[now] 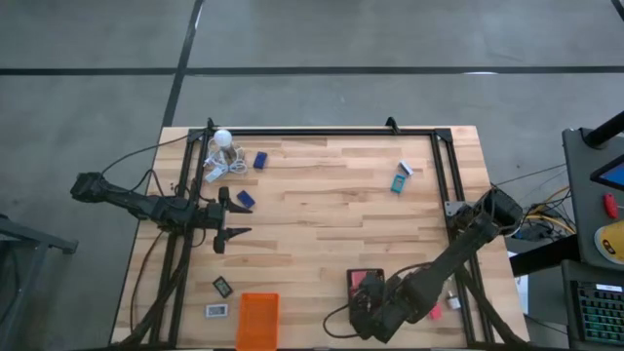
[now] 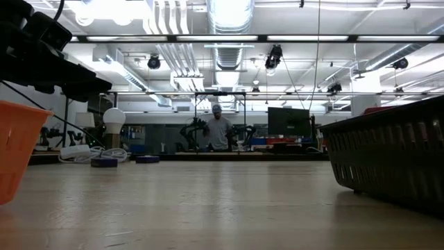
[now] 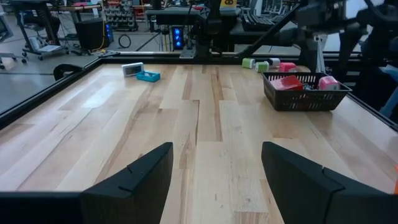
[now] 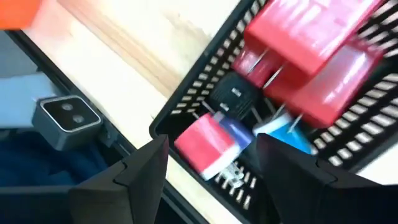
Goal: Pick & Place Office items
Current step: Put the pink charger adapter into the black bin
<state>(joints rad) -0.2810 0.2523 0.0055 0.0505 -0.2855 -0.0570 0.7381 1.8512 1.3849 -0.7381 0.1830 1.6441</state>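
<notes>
My right gripper (image 1: 363,300) (image 4: 211,163) hangs open over the near rim of the black tray (image 1: 366,277). In its wrist view the tray holds red boxes (image 4: 311,43), a pink-and-white piece (image 4: 208,144), a small black piece (image 4: 233,96) and a blue piece (image 4: 283,132). My left gripper (image 1: 230,220) (image 3: 214,171) is open above bare wood at the table's left. On the table lie two dark blue blocks (image 1: 260,160) (image 1: 244,199), a teal box, a white box beside it and two black and white rectangles (image 1: 222,286) (image 1: 216,310).
An orange tray (image 1: 258,318) (image 2: 14,149) sits at the near edge, left of the black tray (image 2: 395,156). A white bulb with cables (image 1: 222,141) lies at the far left corner. Pink and white bits (image 1: 435,312) lie near the right arm. A black frame (image 1: 322,132) rims the table. A person (image 2: 217,129) stands far behind.
</notes>
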